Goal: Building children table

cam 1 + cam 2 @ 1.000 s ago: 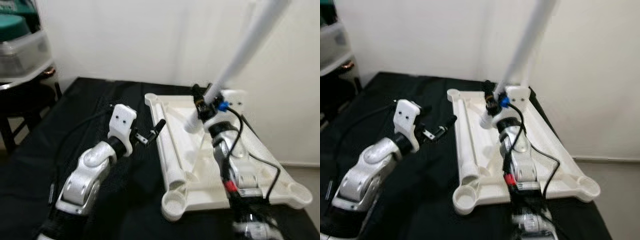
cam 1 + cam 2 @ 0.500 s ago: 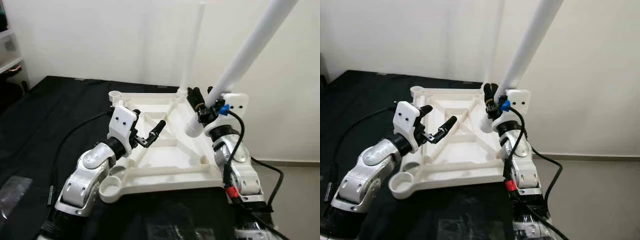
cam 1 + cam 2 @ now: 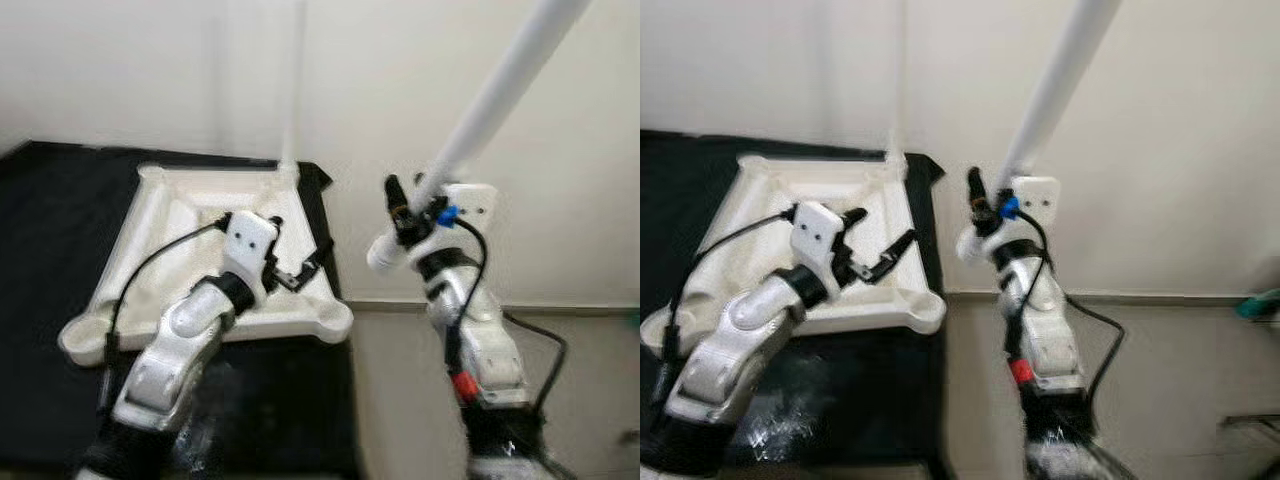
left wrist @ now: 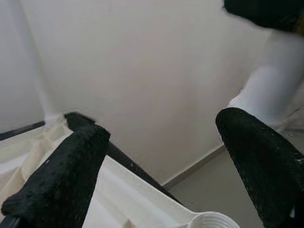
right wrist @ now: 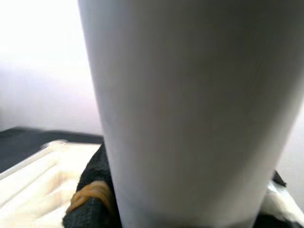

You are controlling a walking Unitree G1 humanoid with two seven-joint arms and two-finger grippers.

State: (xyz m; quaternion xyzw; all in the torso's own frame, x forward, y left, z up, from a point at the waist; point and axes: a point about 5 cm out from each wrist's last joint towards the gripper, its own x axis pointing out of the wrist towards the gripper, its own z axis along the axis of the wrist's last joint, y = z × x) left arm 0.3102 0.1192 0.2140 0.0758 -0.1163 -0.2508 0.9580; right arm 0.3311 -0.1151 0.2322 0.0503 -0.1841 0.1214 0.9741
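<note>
The white children's tabletop (image 3: 180,205) lies upside down on a black-covered table (image 3: 40,190). One thin white leg (image 3: 292,90) stands upright in its far right corner. My left gripper (image 3: 300,247) hovers open above the tabletop's near right corner, with nothing between its black fingers (image 4: 57,175). My right gripper (image 3: 412,205) is shut on the low end of a thick white leg tube (image 3: 495,95). The tube slants up and to the right, off the table's right side. In the right wrist view the tube (image 5: 190,109) is very close, with the tabletop (image 5: 33,166) behind it.
The black table ends at its right edge (image 3: 345,400), and beige floor (image 3: 400,400) lies beyond it under my right arm. A pale wall with a baseboard (image 3: 1160,297) stands close behind. A teal object (image 3: 1260,302) lies on the floor at the far right.
The camera has swung right, so the tabletop and black table now sit at the left. My right gripper keeps its hold on the tube. My left gripper stays open.
</note>
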